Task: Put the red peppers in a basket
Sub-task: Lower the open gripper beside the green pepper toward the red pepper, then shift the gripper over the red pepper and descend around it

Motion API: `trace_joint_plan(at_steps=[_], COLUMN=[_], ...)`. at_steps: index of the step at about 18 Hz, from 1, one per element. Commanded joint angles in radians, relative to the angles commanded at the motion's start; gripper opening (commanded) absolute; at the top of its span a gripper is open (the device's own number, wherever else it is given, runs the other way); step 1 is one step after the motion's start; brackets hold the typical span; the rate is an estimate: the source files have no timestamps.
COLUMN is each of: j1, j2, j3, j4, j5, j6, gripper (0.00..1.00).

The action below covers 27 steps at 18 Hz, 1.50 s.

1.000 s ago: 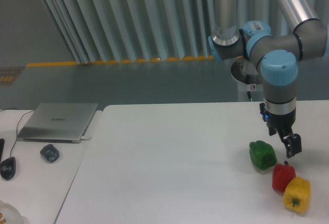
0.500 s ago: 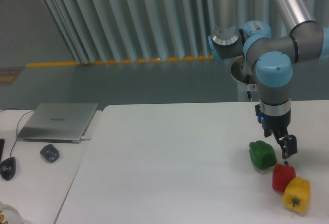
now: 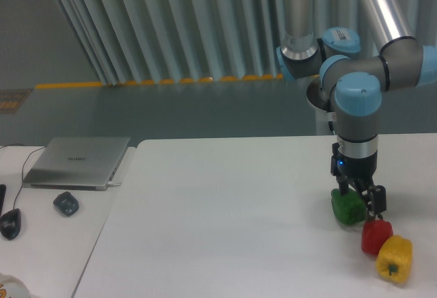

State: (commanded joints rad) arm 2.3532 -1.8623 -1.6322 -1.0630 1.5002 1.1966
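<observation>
Hovered high with gripper (image 3: pixel 362 199) over green pepper (image 3: pixel 347 208), just up-left of red pepper (image 3: pixel 376 236) wedged between green and yellow (image 3: pixel 394 259). Fingers probably apart, empty; hard to tell. Needed shifting right, centring before closing. No basket visible.

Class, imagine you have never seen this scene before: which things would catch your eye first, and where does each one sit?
Three bright peppers cluster at the table's right edge: a green pepper, a red pepper and a yellow pepper in a diagonal row. The grey and blue arm's pincer hangs well above the table between the green and the red. Far left, a closed laptop lies on another table.
</observation>
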Motion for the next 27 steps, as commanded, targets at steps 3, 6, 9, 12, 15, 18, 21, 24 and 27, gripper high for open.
trace_joint_plan(at_steps=[3, 6, 9, 12, 15, 18, 21, 24, 27], j1=[-0.015, 0.023, 0.055, 0.067, 0.06, 0.06, 0.061, 0.061, 0.061], j2=[-0.008, -0.005, -0.005, -0.017, -0.037, -0.049, -0.052, -0.058, -0.072], j3=[0.002, 0.008, 0.008, 0.0, -0.002, -0.005, 0.0, 0.003, 0.011], j4=[0.002, -0.011, -0.012, -0.012, -0.012, -0.011, -0.011, -0.012, -0.011], j5=[0.015, 0.035, 0.034, 0.035, 0.052, 0.075, 0.075, 0.075, 0.075], j6=[-0.092, -0.118, -0.207, -0.223, -0.224, -0.224, -0.223, -0.227, -0.252], gripper=[1.0, 1.0, 1.0, 1.0, 1.0, 1.0, 1.0, 1.0, 1.0])
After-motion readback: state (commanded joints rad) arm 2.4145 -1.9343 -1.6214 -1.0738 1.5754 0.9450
